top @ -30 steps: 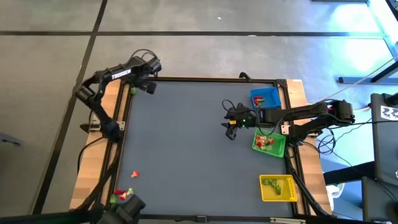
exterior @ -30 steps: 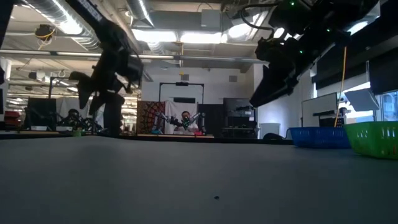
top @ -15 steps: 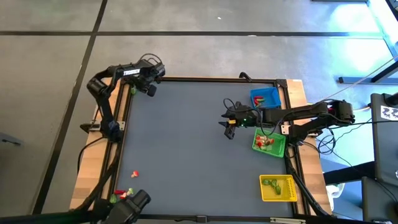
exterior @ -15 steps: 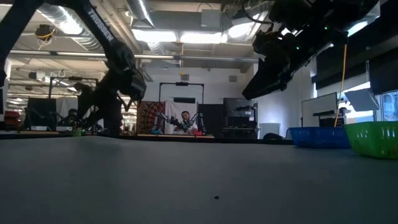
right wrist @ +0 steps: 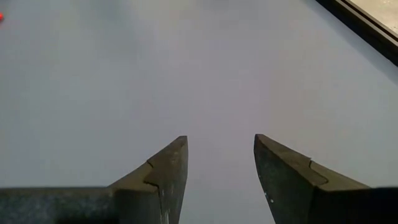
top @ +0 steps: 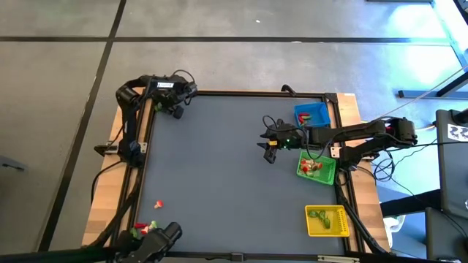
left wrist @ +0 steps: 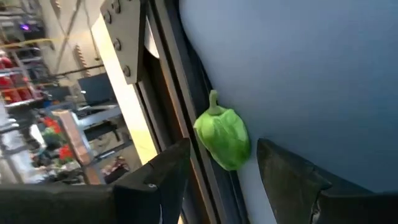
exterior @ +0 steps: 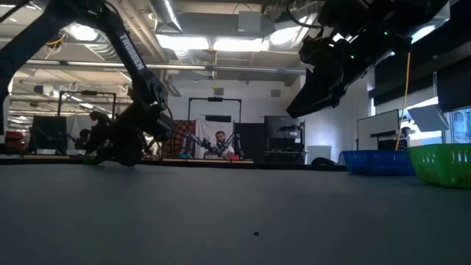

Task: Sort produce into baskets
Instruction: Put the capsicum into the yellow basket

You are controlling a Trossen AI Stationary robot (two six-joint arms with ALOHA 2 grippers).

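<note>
Two parted fingers of your left gripper (left wrist: 221,165) straddle a small green toy pepper (left wrist: 223,135) lying against the dark table's (top: 219,175) far left edge rail, not gripped. Your right gripper (top: 269,151) hangs open and empty mid-table, beside the blue plastic basket (top: 312,115) and green plastic basket (top: 316,169).

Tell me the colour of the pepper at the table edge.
Green; the pepper shows best in the left wrist view.
</note>
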